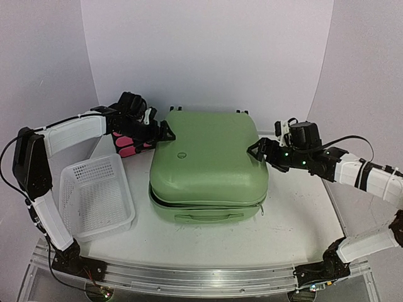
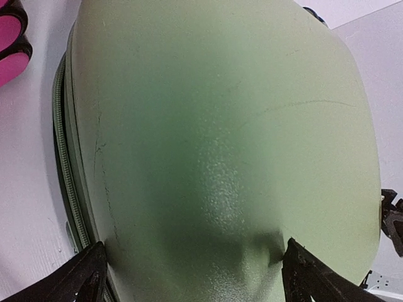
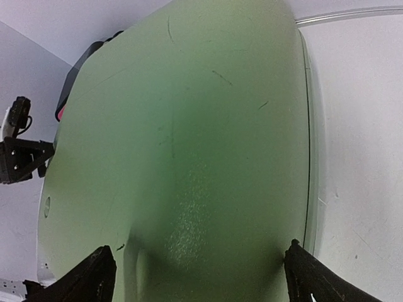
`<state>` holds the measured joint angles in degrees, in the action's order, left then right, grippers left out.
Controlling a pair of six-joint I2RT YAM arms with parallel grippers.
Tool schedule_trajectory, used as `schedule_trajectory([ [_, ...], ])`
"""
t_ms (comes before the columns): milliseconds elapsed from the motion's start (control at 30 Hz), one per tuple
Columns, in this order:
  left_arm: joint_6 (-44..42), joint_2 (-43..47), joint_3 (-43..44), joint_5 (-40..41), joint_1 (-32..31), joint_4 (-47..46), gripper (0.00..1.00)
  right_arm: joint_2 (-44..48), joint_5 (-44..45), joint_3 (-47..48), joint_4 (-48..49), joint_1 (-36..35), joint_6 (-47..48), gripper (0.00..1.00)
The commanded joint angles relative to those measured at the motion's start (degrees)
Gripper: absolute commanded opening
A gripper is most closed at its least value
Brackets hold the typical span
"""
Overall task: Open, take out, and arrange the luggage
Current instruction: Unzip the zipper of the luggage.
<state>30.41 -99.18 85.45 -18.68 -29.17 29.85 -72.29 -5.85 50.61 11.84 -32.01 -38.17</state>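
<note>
As the large light-green hard-shell suitcase (image 1: 208, 157) lies flat, the left hand (image 1: 167, 133) and right hand (image 1: 254, 149) flank it. Both gape wide, perhaps touching it.

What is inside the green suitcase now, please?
Nothing inside shows: the luggage lies with its lid down, hiding its interior. Only its green outside and the zipper seam are visible.
</note>
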Motion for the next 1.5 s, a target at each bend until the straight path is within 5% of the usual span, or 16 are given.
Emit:
schedule_trajectory([
  [0,1.4,-4.5,2.7,-11.8,-1.2,-7.5,0.96,3.3,-10.9,-1.5,2.2,-3.6,-2.2,0.9],
  [267,1.2,-12.4,11.2,-17.8,-5.8,-11.3,0.93,5.3,-8.5,-5.0,5.0,-11.3,-7.0,0.89],
  [567,-1.2,-24.7,30.4,-14.7,-5.9,-10.0,0.93,6.2,-3.1,-7.7,8.6,-14.5,-10.3,0.89],
  [833,-4.4,-28.4,41.0,-12.7,-5.6,-6.9,0.95,10.3,12.7,-0.8,-3.3,-14.5,-7.0,0.93],
  [1233,-14.2,-3.9,20.2,3.7,-5.6,-2.5,0.99,15.0,28.6,2.4,-17.7,-12.5,-7.2,0.96],
  [1467,-9.2,6.2,7.6,4.6,-5.6,-2.5,0.98,14.4,15.8,1.0,-15.3,-0.6,-3.5,0.96],
])
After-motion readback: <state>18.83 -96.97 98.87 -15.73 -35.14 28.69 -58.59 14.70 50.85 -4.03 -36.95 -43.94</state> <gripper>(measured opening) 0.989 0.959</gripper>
